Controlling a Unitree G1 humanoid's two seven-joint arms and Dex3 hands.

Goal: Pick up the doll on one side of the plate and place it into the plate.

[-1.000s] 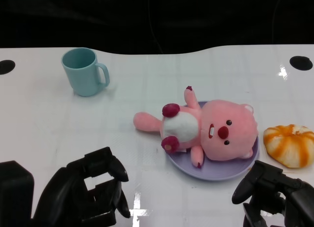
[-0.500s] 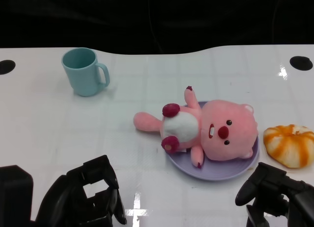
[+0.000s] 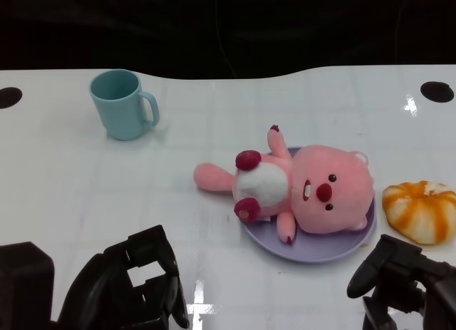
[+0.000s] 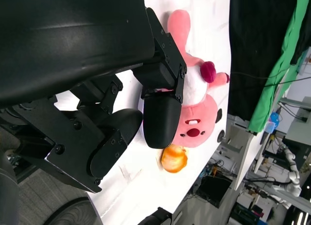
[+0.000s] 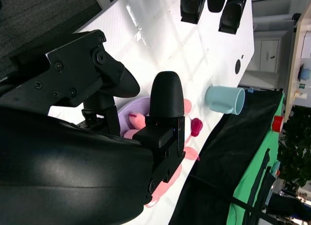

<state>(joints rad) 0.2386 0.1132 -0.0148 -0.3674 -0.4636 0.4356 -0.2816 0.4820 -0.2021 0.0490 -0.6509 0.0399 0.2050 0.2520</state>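
The pink plush doll (image 3: 306,191) lies on its back, its head and chest on the purple plate (image 3: 320,251), its tail end hanging off the plate's left rim onto the table. My left hand (image 3: 128,287) sits low at the near edge, left of the plate, holding nothing, fingers closed. My right hand (image 3: 402,284) is at the near edge just right of the plate, also holding nothing. In the left wrist view the doll (image 4: 194,123) shows beyond my left hand (image 4: 146,103). The right wrist view shows my right hand (image 5: 146,118) with the plate (image 5: 131,106) behind it.
A light blue mug (image 3: 122,104) stands at the far left, well away from the plate. An orange-and-white striped soft toy (image 3: 422,210) lies just right of the plate, ahead of my right hand. Two dark holes (image 3: 437,91) mark the table's far corners.
Both hands have barely moved. The doll, plate, mug and orange toy have not moved.
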